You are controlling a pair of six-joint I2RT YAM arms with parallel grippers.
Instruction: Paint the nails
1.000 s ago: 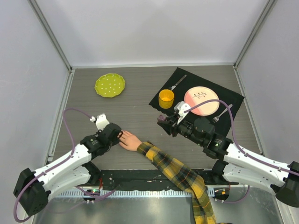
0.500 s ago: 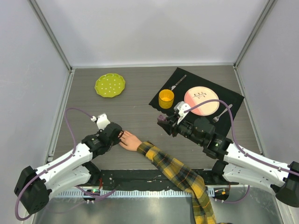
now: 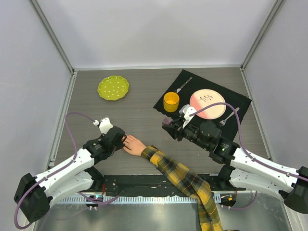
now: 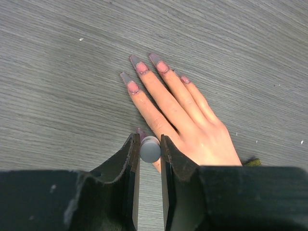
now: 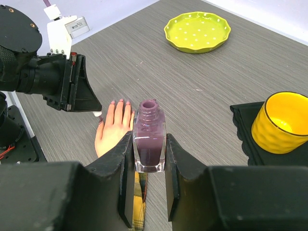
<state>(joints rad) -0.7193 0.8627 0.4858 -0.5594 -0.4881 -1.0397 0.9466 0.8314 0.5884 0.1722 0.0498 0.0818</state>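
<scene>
Status: left gripper [image 4: 149, 138] is nearly closed, fingers pinching a small pale round cap [image 4: 150, 149]; whatever hangs below the cap is hidden from the wrist view. The gripper sits right over the thumb side of the mannequin hand [image 4: 192, 125], and the thumb nail just peeks out above the cap. The hand lies palm down and flat on the grey table [image 3: 139, 110], near the left-centre front, with its fingers pointing at the left arm and its yellow-and-black plaid sleeve [image 3: 185, 180] trailing to the near edge. The nails [image 4: 139, 64] are long, with pinkish-purple colour near the base and grey toward the tips. Can't tell whether anything touches a nail. Right gripper [image 5: 149, 144] is clamped on an uncapped bottle of purple polish [image 5: 149, 134], held upright with its neck open and clear of the table, well apart from the hand and to its right. Further back are a green dotted plate [image 3: 113, 87] on the left, and a yellow cup [image 3: 171, 101] and pink plate [image 3: 207, 104] on a black mat [image 3: 236, 103].
</scene>
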